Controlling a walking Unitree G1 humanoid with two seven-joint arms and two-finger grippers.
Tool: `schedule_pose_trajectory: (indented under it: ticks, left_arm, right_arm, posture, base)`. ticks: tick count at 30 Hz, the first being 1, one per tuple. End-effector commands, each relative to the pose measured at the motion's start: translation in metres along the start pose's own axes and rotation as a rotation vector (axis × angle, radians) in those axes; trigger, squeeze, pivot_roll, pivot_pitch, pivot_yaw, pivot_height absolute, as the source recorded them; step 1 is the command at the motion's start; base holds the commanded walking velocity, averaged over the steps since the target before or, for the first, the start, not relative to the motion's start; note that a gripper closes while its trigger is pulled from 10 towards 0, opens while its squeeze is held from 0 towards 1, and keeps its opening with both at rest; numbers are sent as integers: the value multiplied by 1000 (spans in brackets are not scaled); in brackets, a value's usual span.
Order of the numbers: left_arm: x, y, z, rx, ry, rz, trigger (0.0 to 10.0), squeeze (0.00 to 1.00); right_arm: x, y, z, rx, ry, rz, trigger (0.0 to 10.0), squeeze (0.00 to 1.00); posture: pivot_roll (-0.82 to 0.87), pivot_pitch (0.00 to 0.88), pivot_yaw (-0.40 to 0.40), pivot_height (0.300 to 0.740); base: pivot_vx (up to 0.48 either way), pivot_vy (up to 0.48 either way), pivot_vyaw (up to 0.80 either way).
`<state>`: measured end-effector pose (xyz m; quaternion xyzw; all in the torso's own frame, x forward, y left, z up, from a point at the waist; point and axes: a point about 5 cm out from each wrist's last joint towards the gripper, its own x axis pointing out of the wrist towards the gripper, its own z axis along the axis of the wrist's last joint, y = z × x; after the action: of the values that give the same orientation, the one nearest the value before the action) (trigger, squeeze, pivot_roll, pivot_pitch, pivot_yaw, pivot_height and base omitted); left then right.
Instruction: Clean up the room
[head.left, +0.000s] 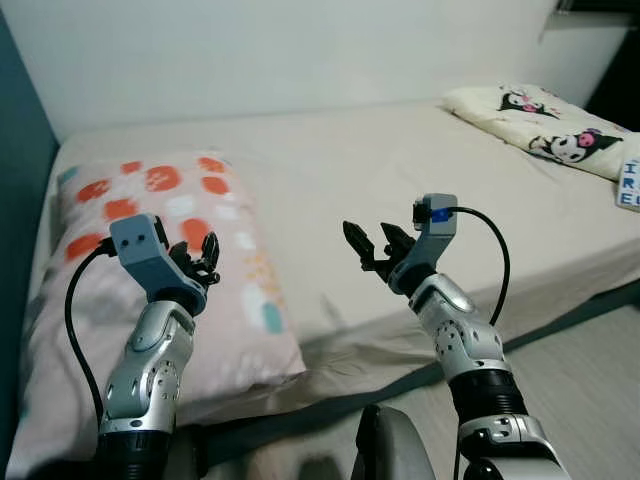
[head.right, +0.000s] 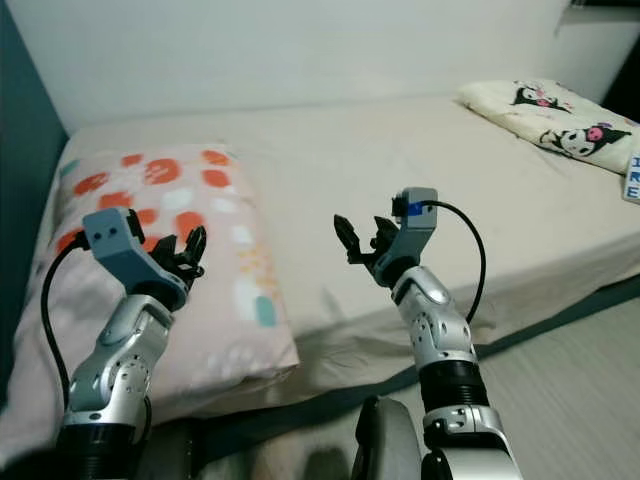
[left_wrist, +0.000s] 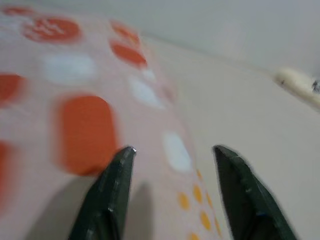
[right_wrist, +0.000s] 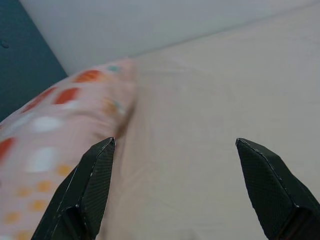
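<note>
left eye view: beige bed (head.left: 420, 180) spans most of the frame, pale wall behind it, dark teal panel (head.left: 20, 130) along the robot's left side, grey floor (head.left: 590, 370) at lower right. big pink pillow (head.left: 180, 270) with orange, white and teal spots lies on the left part of the bed, its near corner at the bed's front edge. smaller cream pillow (head.left: 540, 125) with black cartoon figures sits at the far right of the bed, well apart from the pink one. white card with blue letters (head.left: 629, 183) just beside it at the frame edge. left hand (head.left: 205, 258) hovers over the pink pillow, fingers released, a gap showing between them in the left wrist view, holding nothing. right hand (head.left: 372, 242) is raised over bare bed sheet right of the pink pillow, fingers spread wide, empty.
</note>
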<state>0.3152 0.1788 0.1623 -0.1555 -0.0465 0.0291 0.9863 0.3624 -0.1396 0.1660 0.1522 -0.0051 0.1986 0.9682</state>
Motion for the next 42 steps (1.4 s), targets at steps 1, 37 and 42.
schedule_pose_trajectory:
  ticks: [1,37,42]
  left_arm:
    - [-4,14,-4,98,35,52,10000,1000]
    - [-79,16,-85,844,659,-896,10000,0]
    - [-66,39,-80,1092,668,-803,10000,0]
  right_arm:
    - [-2,0,0,-1,5,5,10000,0]
    - [-26,-54,34,-3,-72,-185,10000,0]
    - [-30,-57,37,-11,-77,-197,10000,0]
  posture:
    - [-3,62,-129,495]
    - [-17,60,-116,495]
    - [-20,67,-117,495]
  base:
    - [0,0,0]
    - [0,0,0]
    - [0,0,0]
